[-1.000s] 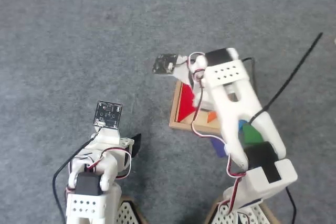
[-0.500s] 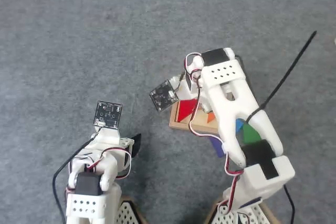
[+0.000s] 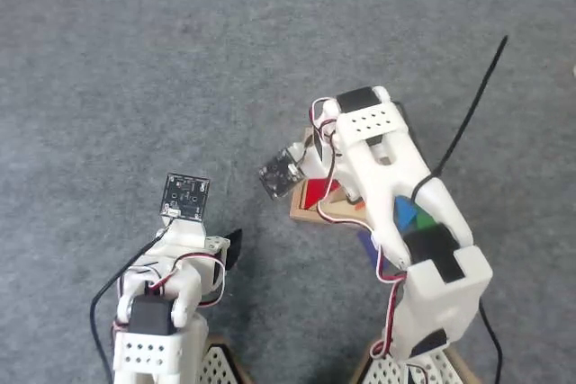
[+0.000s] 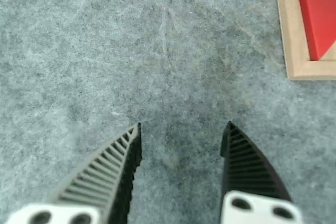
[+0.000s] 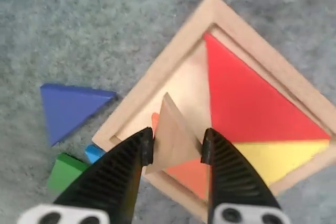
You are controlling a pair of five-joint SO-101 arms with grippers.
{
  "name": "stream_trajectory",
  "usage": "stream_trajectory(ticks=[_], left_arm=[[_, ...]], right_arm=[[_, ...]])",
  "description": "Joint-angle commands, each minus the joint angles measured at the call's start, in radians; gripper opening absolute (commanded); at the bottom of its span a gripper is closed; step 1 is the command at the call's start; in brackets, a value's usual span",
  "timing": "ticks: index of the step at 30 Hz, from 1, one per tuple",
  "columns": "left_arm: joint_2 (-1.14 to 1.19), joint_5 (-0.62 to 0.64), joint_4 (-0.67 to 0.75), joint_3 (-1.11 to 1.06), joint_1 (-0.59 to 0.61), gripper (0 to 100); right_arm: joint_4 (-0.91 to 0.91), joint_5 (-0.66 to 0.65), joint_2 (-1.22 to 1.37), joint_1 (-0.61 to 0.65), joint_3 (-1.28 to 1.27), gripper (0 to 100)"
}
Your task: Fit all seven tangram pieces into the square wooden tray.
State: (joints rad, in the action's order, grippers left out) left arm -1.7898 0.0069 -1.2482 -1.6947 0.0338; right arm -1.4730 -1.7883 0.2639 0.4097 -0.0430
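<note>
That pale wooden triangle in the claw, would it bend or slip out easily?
Probably stiff: the pale triangle looks like solid wood. It may twist or slip, since the right gripper pinches only its smooth sides. Likely light, being small beside the tray.

red triangle (image 5: pixel 247 103) | yellow triangle (image 5: pixel 275 156) | blue triangle (image 5: pixel 68 109) | green block (image 5: pixel 64 172) | pale triangle (image 5: pixel 173 140) | grey mat (image 5: pixel 79 19)

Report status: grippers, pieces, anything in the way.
Left gripper open over carpet. Right gripper shut on wooden triangle above the tray. Seated: red piece, yellow piece, orange piece; outside: blue triangle, green piece. Nothing blocking.
</note>
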Motion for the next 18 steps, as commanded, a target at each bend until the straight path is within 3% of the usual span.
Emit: stream_trajectory(ticks=[1, 4, 8, 18], left_arm=[[-0.011, 0.005, 0.005, 0.012, -0.006, 24], [-0.011, 0.005, 0.005, 0.012, -0.005, 24], [-0.011, 0.005, 0.005, 0.012, -0.005, 24], [-0.011, 0.005, 0.005, 0.012, -0.005, 24]], right_arm=[[0.007, -0.157, 0.002, 0.022, 0.052, 14.7], [0.013, -0.276, 0.019, 0.022, 0.055, 14.7], [0.013, -0.344, 0.033, 0.024, 0.08, 15.1], [0.007, -0.31, 0.117, 0.022, 0.21, 26.1]])
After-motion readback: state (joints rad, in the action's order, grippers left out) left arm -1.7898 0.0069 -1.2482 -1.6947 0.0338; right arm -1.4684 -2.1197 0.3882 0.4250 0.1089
